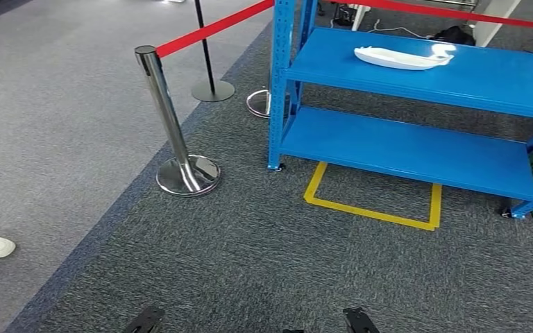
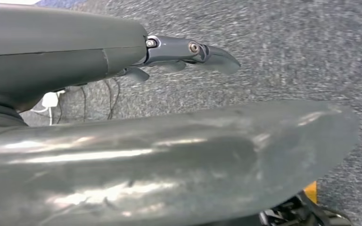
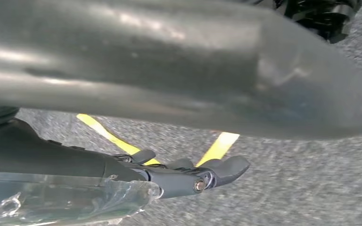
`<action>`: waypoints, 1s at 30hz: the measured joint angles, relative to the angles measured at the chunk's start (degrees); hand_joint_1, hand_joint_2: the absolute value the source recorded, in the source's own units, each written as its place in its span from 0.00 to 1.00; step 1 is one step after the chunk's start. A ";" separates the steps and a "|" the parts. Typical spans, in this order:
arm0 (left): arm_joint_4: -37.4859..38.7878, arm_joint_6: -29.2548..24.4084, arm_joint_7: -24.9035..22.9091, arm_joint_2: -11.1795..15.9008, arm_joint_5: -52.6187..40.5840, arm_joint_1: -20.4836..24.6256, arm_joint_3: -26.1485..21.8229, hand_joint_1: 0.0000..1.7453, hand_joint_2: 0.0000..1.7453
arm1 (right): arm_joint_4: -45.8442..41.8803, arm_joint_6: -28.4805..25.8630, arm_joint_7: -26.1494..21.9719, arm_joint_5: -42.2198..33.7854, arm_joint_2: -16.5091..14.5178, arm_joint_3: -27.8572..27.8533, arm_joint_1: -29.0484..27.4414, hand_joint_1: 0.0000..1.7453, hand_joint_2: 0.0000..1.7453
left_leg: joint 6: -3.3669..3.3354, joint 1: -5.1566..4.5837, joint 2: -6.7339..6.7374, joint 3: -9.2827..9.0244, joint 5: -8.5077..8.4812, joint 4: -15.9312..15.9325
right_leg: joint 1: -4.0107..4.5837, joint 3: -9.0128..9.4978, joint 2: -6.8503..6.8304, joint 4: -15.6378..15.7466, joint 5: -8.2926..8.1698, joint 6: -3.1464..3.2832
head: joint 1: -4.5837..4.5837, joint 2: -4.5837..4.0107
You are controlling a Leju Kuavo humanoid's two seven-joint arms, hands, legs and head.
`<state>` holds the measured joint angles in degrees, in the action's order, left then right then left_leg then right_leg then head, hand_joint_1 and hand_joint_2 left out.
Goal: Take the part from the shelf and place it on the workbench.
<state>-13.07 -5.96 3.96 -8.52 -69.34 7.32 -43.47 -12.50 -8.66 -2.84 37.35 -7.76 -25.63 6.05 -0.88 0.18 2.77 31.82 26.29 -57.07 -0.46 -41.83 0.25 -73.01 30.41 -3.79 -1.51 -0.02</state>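
White part [image 1: 402, 57] lying on the blue shelf's [image 1: 416, 149] upper deck at upper right of the head view, left hand [image 2: 188, 52] and right hand [image 3: 193, 174] both empty above grey carpet, fingers loosely apart

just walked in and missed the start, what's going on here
Nothing is being handled yet. The white part lies on the upper level of the blue shelf, with nothing touching it. The robot stands back from the shelf on grey carpet, short of the yellow tape square marked on the floor. Its left hand and right hand hang over the carpet, holding nothing. A chrome stanchion with a red belt stands to the left of the shelf.
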 joint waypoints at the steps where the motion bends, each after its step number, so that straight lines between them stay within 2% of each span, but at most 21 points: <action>1: 0.00 0.03 0.00 -0.02 -0.06 0.05 0.00 0.00 0.00 | 0.00 0.02 0.06 0.02 0.01 -0.01 -0.03 0.00 0.00 | 0.13 -0.01 0.62 -0.20 0.15 -0.01 | 0.03 2.09 -0.63 3.56 -1.83 0.11 | -0.01 0.00; 4: 0.00 0.18 0.00 0.01 -0.20 0.13 0.01 0.00 0.00 | 0.00 0.07 0.13 0.21 -0.02 -0.01 0.40 0.00 0.00 | 0.86 -0.48 2.26 -0.83 0.73 -0.19 | 0.46 7.45 -3.88 13.08 -5.15 0.87 | 0.02 0.00; 5: 0.00 0.22 -0.01 0.03 -0.22 0.20 0.02 0.00 0.00 | 0.00 0.08 0.16 0.31 -0.03 -0.01 0.51 0.00 0.00 | 1.08 -0.65 2.74 -0.93 0.81 -0.23 | 0.60 7.73 -4.07 13.76 -5.19 1.20 | 0.07 0.00; 7: 0.00 0.26 -0.01 0.04 -0.24 0.45 0.02 0.00 0.00 | 0.00 0.09 0.25 0.47 -0.04 -0.01 0.52 0.00 0.00 | 1.50 -0.67 3.72 -1.05 0.93 -0.14 | 0.59 7.52 -2.72 13.83 -5.37 1.92 | 0.10 0.00; 8: 0.00 0.27 -0.01 0.04 -0.25 0.58 0.02 0.00 0.00 | 0.00 0.10 0.31 0.57 -0.04 -0.01 0.49 0.00 0.00 | 1.83 -0.56 3.25 -1.02 1.35 -0.43 | 0.48 7.48 -2.08 13.94 -5.48 2.25 | 0.14 0.00; 10: 0.00 0.28 -0.01 0.04 -0.27 0.72 0.02 0.00 0.00 | 0.00 0.11 0.45 0.77 -0.04 -0.01 0.60 0.00 0.00 | 2.47 -0.35 0.73 0.30 3.69 -3.73 | 0.08 7.48 -0.77 14.19 -5.77 2.79 | 0.27 0.00; 11: 0.00 0.28 -0.01 0.04 -0.28 0.69 0.02 0.00 0.00 | 0.00 0.14 0.50 0.85 -0.05 -0.01 0.68 0.00 0.00 | 2.73 -0.24 -0.92 1.97 5.64 -7.42 | -0.04 7.42 -0.03 14.22 -5.84 2.93 | 0.40 0.00; 12: 0.00 0.29 -0.02 0.04 -0.28 0.61 0.02 0.00 0.00 | 0.01 0.16 0.55 0.89 -0.05 -0.01 0.72 0.00 0.00 | 2.86 -0.19 -1.76 3.96 7.44 -11.44 | -0.11 7.36 0.68 14.22 -5.89 3.01 | 0.49 0.00; 14: 0.00 0.30 -0.03 0.04 -0.28 0.45 0.02 0.00 0.00 | 0.02 0.20 0.64 0.91 -0.05 -0.02 0.58 0.00 0.00 | 2.95 -0.12 -2.30 7.02 8.61 -16.78 | -0.19 7.31 2.29 14.22 -5.95 3.06 | 0.60 0.00; 15: 0.00 0.30 -0.03 0.04 -0.28 0.43 0.02 0.00 0.00 | 0.02 0.20 0.68 0.92 -0.05 -0.02 0.49 0.00 0.00 | 2.92 -0.07 -2.38 7.03 7.36 -16.18 | -0.24 7.32 3.08 14.21 -5.98 3.02 | 0.60 0.00; 16: 0.00 0.30 -0.03 0.05 -0.28 0.45 0.02 0.00 0.00 | 0.02 0.20 0.70 0.92 -0.05 -0.02 0.43 0.00 0.00 | 2.87 0.02 -2.69 6.00 5.19 -13.53 | -0.33 7.34 3.94 14.21 -6.04 2.90 | 0.60 0.00; 18: 0.00 0.30 -0.03 0.06 -0.28 0.53 0.02 0.00 0.00 | 0.02 0.20 0.70 0.92 -0.06 -0.01 0.49 0.00 0.00 | 2.81 0.43 -4.99 2.48 1.10 -5.66 | -0.41 7.23 5.53 14.07 -6.15 2.43 | 0.68 0.00; 20: 0.00 0.30 -0.03 0.07 -0.28 0.59 0.02 0.00 0.00 | 0.02 0.20 0.71 0.92 -0.05 -0.01 0.55 0.00 0.00 | 2.66 0.72 -7.09 0.48 -0.13 -1.07 | -0.44 6.81 6.84 14.03 -6.36 1.69 | 0.79 0.01; 22: 0.00 0.30 -0.05 0.09 -0.27 0.65 0.02 0.00 0.00 | 0.02 0.20 0.73 0.92 -0.05 -0.01 0.26 0.00 0.00 | 2.06 0.67 -6.69 0.31 -0.09 -0.39 | -0.63 6.39 7.97 14.46 -6.75 0.83 | 0.89 0.01; 23: 0.00 0.29 -0.07 0.12 -0.26 0.70 0.02 0.00 0.00 | 0.03 0.20 0.75 0.91 -0.04 -0.02 0.01 0.00 0.00 | 1.65 0.67 -6.08 0.26 -0.26 -0.21 | -0.67 6.21 7.72 14.49 -6.75 0.47 | 0.91 0.00; 24: 0.00 0.29 -0.09 0.13 -0.26 0.73 0.02 0.00 0.00 | 0.04 0.20 0.78 0.91 -0.04 -0.02 -0.15 0.00 0.00 | 1.22 0.70 -5.42 0.20 -0.43 -0.02 | -0.57 5.72 6.58 13.75 -6.22 0.20 | 0.73 0.00; 25: 0.00 0.29 -0.09 0.13 -0.27 0.72 0.02 0.00 0.00 | 0.05 0.20 0.81 0.91 -0.04 -0.02 -0.15 0.00 0.00 | 0.86 0.71 -4.65 0.15 -0.57 0.18 | -0.43 4.67 4.88 11.71 -4.97 0.01 | 0.49 0.00; 27: 0.00 0.30 -0.09 0.15 -0.28 0.50 0.01 0.00 0.00 | 0.06 0.20 0.85 0.92 -0.04 -0.01 0.11 0.00 0.00 | 0.45 0.45 -3.01 0.12 -0.53 0.24 | -0.21 1.26 1.36 4.42 -1.20 -0.14 | 0.06 0.00; 28: 0.00 0.30 -0.09 0.21 -0.28 0.37 0.01 0.00 0.00 | 0.06 0.20 0.85 0.92 -0.04 -0.01 0.17 0.00 0.00 | 0.37 0.32 -2.14 0.11 -0.49 0.22 | -0.21 -0.48 0.63 0.61 0.37 -0.19 | 0.02 0.00; 29: 0.00 0.30 -0.09 0.26 -0.26 0.30 0.00 0.00 0.00 | 0.06 0.20 0.85 0.95 -0.04 -0.01 0.10 0.00 0.00 | 0.32 0.24 -1.33 0.09 -0.43 0.21 | -0.21 -1.44 0.32 -1.65 0.98 -0.18 | 0.03 0.00; 30: 0.00 0.30 -0.09 0.30 -0.25 0.30 0.00 0.00 0.00 | 0.07 0.19 0.85 1.01 -0.04 -0.01 -0.03 0.00 0.00 | 0.31 0.20 -0.62 0.03 -0.37 0.19 | -0.21 -1.37 0.16 -1.93 0.62 -0.16 | 0.02 0.00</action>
<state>-13.07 -5.66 3.87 -8.22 -69.58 7.62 -43.47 -12.44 -8.47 -1.99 38.35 -7.80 -25.64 6.02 -0.57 0.38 2.16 31.85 25.93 -56.88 -0.67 -43.20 0.41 -74.94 31.03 -3.95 -1.50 -0.02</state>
